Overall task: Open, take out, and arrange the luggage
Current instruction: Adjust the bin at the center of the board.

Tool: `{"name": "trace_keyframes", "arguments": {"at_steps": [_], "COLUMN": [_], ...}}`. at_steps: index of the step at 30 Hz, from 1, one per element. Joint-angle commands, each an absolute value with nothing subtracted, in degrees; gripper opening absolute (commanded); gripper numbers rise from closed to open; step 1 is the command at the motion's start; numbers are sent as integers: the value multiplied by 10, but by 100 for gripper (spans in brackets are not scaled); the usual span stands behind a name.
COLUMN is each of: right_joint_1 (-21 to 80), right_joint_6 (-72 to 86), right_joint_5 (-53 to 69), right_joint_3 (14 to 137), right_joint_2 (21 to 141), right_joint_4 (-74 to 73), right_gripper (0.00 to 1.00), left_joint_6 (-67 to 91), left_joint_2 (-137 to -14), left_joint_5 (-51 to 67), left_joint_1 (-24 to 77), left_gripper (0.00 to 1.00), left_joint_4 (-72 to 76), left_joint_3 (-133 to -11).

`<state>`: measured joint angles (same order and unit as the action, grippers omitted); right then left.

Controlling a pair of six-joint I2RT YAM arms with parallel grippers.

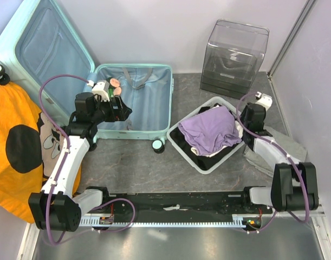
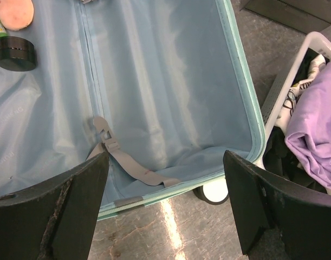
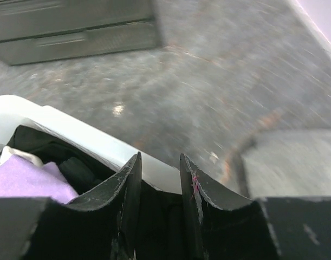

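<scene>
The luggage (image 1: pixel 134 103), a mint hard-shell suitcase, lies open with its lid (image 1: pixel 49 49) leaning at the back left. Its pale blue lining (image 2: pixel 165 81) holds a grey strap (image 2: pixel 127 165), a peach item (image 2: pixel 16 13) and a black jar (image 2: pixel 14 54). My left gripper (image 1: pixel 121 108) (image 2: pixel 165 157) hangs open and wide over the suitcase's near rim, holding nothing. My right gripper (image 1: pixel 253 111) (image 3: pixel 160 157) sits at the right edge of the white basket (image 3: pixel 73 132). Its jaws stand a narrow gap apart with the basket's rim between them.
The white mesh basket (image 1: pixel 189 116) holds a purple cloth (image 1: pixel 211 130) over black clothes. A clear plastic box (image 1: pixel 233 51) stands at the back right. Grey fabric (image 1: pixel 281 146) lies by the right arm, an orange cloth (image 1: pixel 16 141) at far left. A suitcase wheel (image 1: pixel 158 146) faces the basket.
</scene>
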<state>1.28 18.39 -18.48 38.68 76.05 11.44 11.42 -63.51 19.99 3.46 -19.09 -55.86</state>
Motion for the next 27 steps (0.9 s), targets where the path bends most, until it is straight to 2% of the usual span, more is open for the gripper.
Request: {"name": "trace_keyframes", "arguments": {"at_steps": [1,7,12,15,16,19,22,27], "right_joint_1": [12,13,17,18,17,17,17,18], "right_joint_6": [235,281,280,261,240,201,176,158], "right_joint_5": [-271,-289,-285,-262,-251,-238,-220,-139], "right_joint_3": [328,282,262,267,272,304,351,484], "right_joint_2": [715,667,607,578,574,569,584,617], "right_joint_4": [65,80,105,134,141,148,142,71], "right_gripper": [41,41,55,68,78,89,93,95], "left_joint_6": [118,120,121,121,121,120,119,121], "left_joint_2": [-636,-634,-634,-632,-629,-624,-615,-610], "left_joint_5": [209,208,208,207,207,200,192,192], "left_joint_1": [33,33,33,33,33,33,33,33], "left_gripper": [92,92,92,92,93,93,93,93], "left_joint_4": [-163,-159,-157,-158,-158,-158,-159,-159], "left_joint_3": [-558,-555,-555,-555,-555,-555,-555,-555]}}
